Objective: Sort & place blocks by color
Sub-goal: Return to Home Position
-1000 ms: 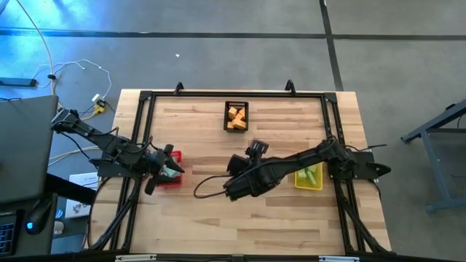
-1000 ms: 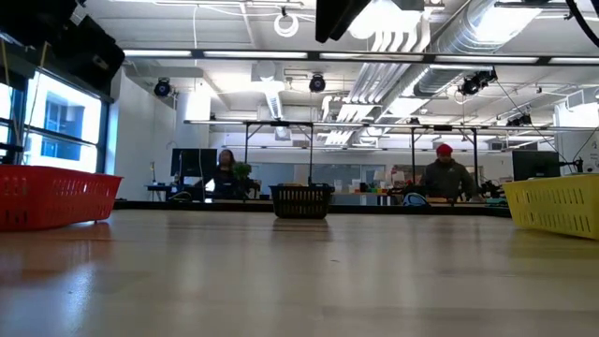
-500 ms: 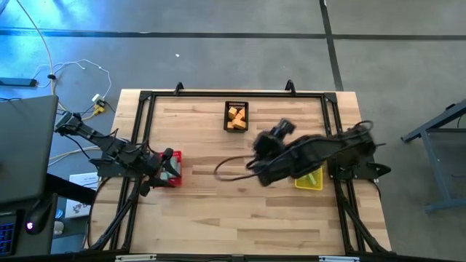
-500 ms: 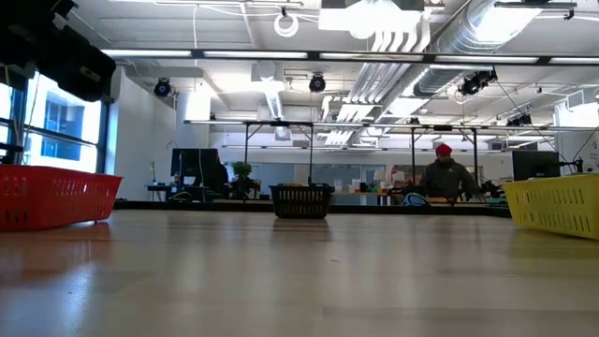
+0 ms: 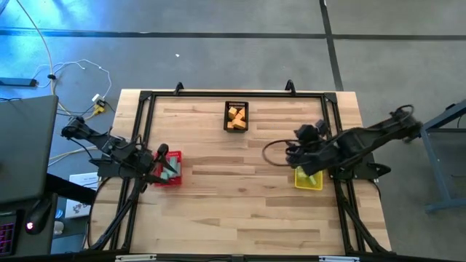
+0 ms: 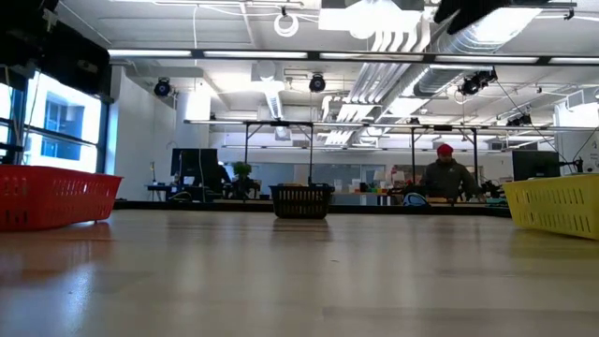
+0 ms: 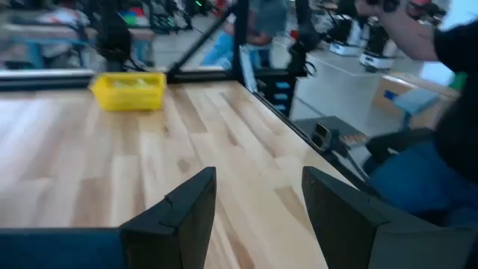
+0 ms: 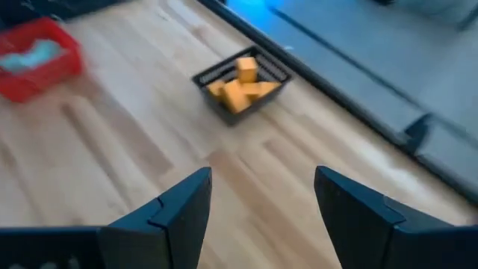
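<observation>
Currently, your left gripper (image 7: pixel 258 183): spread wide, empty, by red basket (image 6: pixel 56 198).
Your right gripper (image 8: pixel 261 183): wide, empty, near yellow basket (image 6: pixel 557 204).
Blocks (image 5: pixel 236 118): orange in black basket (image 6: pixel 301 202), teal in red, green in yellow.

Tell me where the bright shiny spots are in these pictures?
Low view: ceiling lights glare overhead, and the table mirrors them as a pale sheen. High view: blue light pools on the floor, upper left. Right wrist view: a blue glow beyond the table.
</observation>
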`<move>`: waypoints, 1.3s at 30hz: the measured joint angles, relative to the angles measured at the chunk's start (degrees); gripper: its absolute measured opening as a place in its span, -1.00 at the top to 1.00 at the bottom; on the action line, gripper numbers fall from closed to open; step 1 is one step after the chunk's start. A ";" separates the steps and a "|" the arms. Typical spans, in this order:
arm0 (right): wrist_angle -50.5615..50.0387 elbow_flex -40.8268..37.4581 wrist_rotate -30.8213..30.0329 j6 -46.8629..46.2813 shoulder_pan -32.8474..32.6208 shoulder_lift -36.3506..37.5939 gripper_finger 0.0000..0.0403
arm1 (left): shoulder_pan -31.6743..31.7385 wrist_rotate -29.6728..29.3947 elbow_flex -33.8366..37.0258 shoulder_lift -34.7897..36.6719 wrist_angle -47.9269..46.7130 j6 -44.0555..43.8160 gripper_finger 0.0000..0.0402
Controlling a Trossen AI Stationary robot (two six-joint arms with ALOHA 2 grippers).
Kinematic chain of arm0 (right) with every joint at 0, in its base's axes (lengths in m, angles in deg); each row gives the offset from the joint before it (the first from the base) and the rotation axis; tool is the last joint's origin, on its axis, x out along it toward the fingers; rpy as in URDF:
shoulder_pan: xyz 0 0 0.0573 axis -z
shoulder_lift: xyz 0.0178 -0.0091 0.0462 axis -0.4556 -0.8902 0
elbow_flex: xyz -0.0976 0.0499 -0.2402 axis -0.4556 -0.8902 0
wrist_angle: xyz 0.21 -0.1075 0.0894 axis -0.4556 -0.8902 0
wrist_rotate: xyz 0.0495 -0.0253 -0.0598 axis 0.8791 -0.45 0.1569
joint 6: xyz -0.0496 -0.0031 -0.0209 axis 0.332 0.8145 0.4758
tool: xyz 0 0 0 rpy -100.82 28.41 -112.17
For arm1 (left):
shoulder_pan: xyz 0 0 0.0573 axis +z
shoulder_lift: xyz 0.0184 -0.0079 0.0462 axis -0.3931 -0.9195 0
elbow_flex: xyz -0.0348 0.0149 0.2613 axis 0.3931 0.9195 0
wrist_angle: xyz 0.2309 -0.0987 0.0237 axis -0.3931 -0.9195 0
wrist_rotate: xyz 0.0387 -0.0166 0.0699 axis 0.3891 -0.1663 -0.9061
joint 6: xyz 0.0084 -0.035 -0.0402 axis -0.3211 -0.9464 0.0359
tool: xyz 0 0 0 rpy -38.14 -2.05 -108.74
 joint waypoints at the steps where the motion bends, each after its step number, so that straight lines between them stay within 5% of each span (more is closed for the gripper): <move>1: 3.51 -3.45 0.73 0.68 0.02 2.84 -0.11 | 0.00 -1.15 0.00 0.88 -0.23 0.14 0.07; 9: 35.27 -27.84 2.10 11.95 0.23 24.94 -0.11 | 2.01 -5.90 -0.06 6.66 -0.36 1.20 0.07; 17: 65.49 -44.95 14.87 30.38 0.23 37.95 -0.11 | 5.46 -6.52 -0.24 6.63 -1.02 3.47 0.07; 26: 74.20 -57.14 21.06 35.97 0.23 44.90 -0.11 | 7.47 -7.19 -0.26 6.63 -1.80 3.56 0.07; 39: 81.51 -71.56 19.97 37.04 0.23 58.08 -0.11 | 7.45 -7.39 -0.26 6.63 -1.82 1.28 0.07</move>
